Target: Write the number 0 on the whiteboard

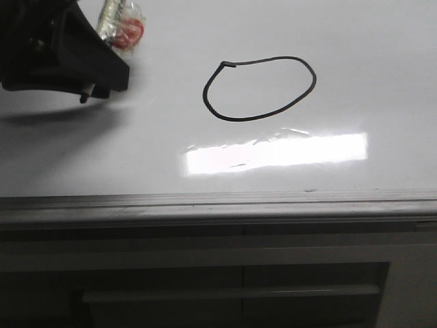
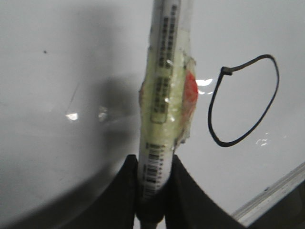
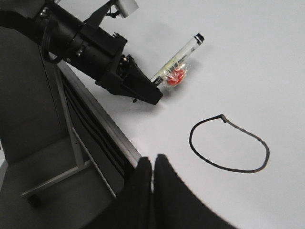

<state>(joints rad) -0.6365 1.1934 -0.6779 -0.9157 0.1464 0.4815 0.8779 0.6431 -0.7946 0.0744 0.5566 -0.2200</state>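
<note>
In the front view the left claw (image 1: 95,85) is cut off by the top and left edges, and all that shows of the marker (image 1: 121,26) is a taped section and the small tip. In the left wrist view the marker's (image 2: 164,95) back end lies beyond the top edge, its printed label is too blurred to read, and its lower end is buried between the fingers (image 2: 125,191). The right claw (image 3: 152,164) shows only 2 fingertips pressed together, the rest being cut off by the bottom edge.
</note>
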